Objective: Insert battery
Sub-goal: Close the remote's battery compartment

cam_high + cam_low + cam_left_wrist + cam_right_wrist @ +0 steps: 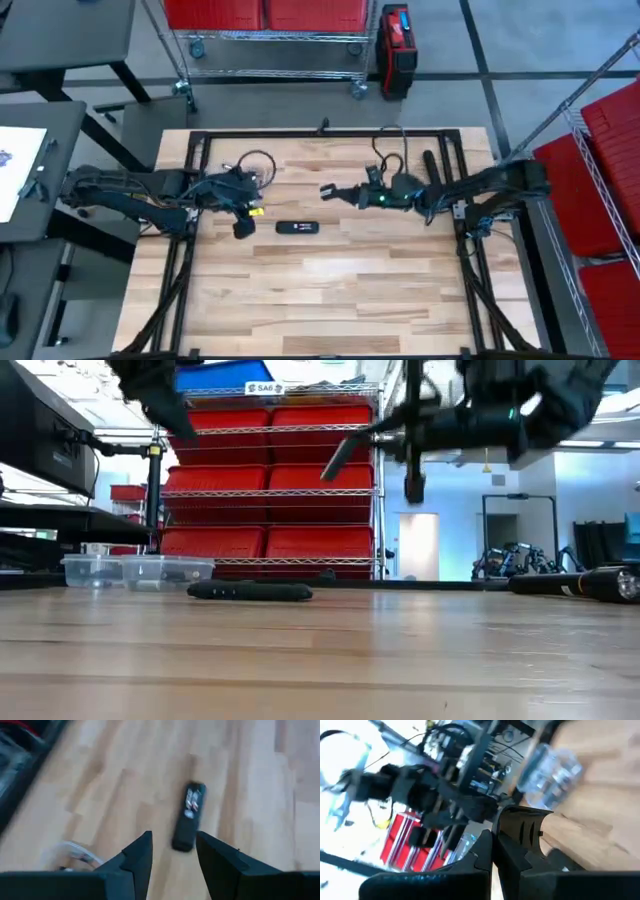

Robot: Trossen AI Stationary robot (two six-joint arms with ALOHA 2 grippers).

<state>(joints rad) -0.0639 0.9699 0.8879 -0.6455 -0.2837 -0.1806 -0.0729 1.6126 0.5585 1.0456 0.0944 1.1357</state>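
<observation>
The remote [298,227] lies flat near the surface [330,300] centre, a bit toward the back edge, w/ the left pincer [172,852] hovering just beside its end, fingers wide and empty. The right pincer [328,190] hangs above the surface closer to the back edge, fingers pressed together w/ a thin, curved black cover between them. Next step is probably the pickup: keep the left pincer square to the remote's long axis, drop straight down so both fingers straddle the narrow body, then close near mid-length to avoid it pivoting; no battery visible, so can't tell where it is.
</observation>
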